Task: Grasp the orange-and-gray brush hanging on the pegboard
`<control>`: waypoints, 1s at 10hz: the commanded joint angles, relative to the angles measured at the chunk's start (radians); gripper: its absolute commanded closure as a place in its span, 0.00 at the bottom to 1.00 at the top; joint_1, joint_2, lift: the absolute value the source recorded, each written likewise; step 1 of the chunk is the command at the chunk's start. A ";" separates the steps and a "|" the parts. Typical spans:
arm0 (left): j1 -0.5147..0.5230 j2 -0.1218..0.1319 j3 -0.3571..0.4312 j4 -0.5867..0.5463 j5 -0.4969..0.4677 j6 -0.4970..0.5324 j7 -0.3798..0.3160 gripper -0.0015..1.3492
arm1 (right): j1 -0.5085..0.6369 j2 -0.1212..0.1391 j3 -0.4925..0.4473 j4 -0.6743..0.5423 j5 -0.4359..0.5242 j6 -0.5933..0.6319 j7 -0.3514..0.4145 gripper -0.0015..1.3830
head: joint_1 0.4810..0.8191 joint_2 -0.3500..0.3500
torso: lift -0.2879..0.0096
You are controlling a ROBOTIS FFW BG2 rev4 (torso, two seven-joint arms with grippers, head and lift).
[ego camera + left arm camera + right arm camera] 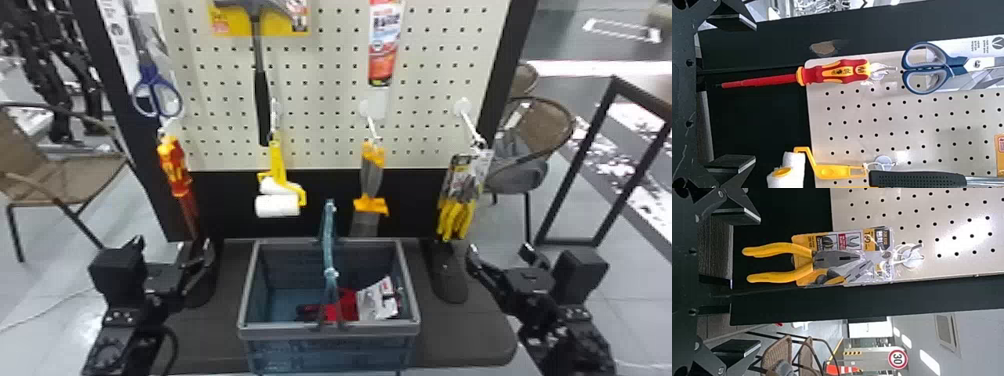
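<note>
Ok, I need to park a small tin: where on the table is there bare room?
Bare tabletop shows right of the basket, bordered by the stand's right foot and the table's near edge. A narrower bare strip runs between basket and left foot. It is crowded at that left foot, with the left gripper close by.

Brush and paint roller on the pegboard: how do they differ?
The brush is orange and gray, while the paint roller is yellow and white. The brush ends in a gray head below an orange band; the paint roller ends in white cylinders. Both hang handle-up on the pegboard.
</note>
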 commanded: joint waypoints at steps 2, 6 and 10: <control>0.000 0.001 -0.001 0.000 0.000 0.000 0.000 0.09 | 0.000 0.000 0.001 0.001 -0.006 0.000 0.000 0.13 | 0.20 0.50 | 0.63; 0.000 0.001 -0.001 0.002 0.001 -0.003 0.000 0.09 | -0.001 0.001 0.001 -0.002 -0.011 0.005 0.008 0.13 | 0.20 0.50 | 0.63; 0.000 0.001 -0.001 0.002 0.001 -0.001 0.000 0.09 | -0.052 0.000 0.001 -0.026 -0.015 0.097 0.118 0.13 | 0.20 0.50 | 0.63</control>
